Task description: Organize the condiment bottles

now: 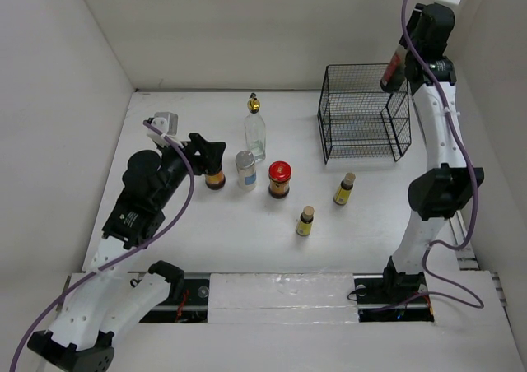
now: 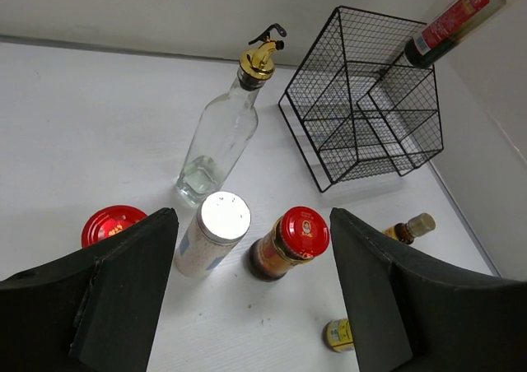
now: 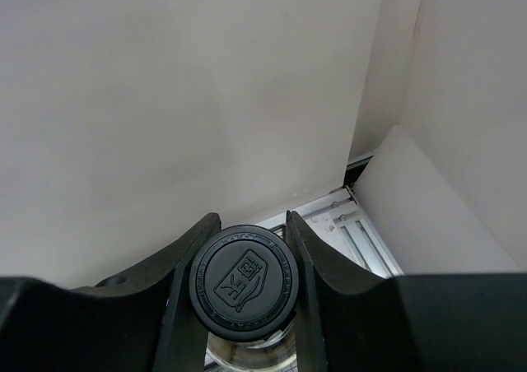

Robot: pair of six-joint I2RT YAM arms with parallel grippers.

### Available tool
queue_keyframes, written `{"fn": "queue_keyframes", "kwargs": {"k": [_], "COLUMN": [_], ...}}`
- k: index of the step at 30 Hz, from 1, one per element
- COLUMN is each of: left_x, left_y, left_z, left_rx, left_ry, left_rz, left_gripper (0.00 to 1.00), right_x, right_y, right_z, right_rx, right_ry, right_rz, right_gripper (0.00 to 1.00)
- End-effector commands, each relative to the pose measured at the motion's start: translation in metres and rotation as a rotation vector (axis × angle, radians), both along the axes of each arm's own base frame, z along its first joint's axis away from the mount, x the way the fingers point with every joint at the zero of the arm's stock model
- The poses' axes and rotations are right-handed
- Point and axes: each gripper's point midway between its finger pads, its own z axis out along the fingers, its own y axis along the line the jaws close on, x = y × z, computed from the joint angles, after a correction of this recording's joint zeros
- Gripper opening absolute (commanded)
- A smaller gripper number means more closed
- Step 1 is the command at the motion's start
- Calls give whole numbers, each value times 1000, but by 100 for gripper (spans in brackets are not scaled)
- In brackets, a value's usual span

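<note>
1. A near yellow bottle [image 1: 305, 221] and a far yellow bottle [image 1: 343, 189] stand apart on the table [image 1: 189, 232].
2. The left hand [image 1: 212, 152] is released and empty, high over the table, well clear of the left red-lidded jar [image 1: 216, 177]. The silver-lidded shaker [image 1: 245, 169] and the right red-lidded jar [image 1: 279, 179] line up beside it.
3. The tall clear bottle [image 1: 255, 129] stands upright behind the shaker.
4. The right hand [image 3: 249, 224] is clenched on the dark black-capped bottle [image 2: 451, 20], held tilted in the air by the far right corner of the wire basket [image 1: 362, 113].

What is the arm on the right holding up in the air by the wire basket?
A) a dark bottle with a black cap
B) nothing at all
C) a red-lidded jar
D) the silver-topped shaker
A: the right arm's fingers are closed on either side of a dark bottle with a black cap, held up in the air.
</note>
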Motion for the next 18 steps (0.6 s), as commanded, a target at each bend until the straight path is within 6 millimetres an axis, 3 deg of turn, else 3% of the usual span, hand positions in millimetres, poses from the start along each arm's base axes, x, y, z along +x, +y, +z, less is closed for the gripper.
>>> {"fn": "queue_keyframes", "kwargs": {"k": [1,3,11,18], "left_x": [3,3,6,6], "left_y": [-2,-2,-1,-1], "left_z": [9,9,7,6], "left_rx": [-8,-8,-3,5], "left_ry": [-45,-45,-37,-41], "left_rz": [-2,-2,8,8], "left_gripper": [70,70,70,70], "right_x": [-6,-8,7,24], "right_y": [-8,-8,-16,-13], "right_z": [80,87,79,26], "right_rx": [28,38,69,72], "right_ry": [-280,-304,-329,-225], "right_rz": [5,6,1,20], "right_gripper": [6,6,6,6]}}
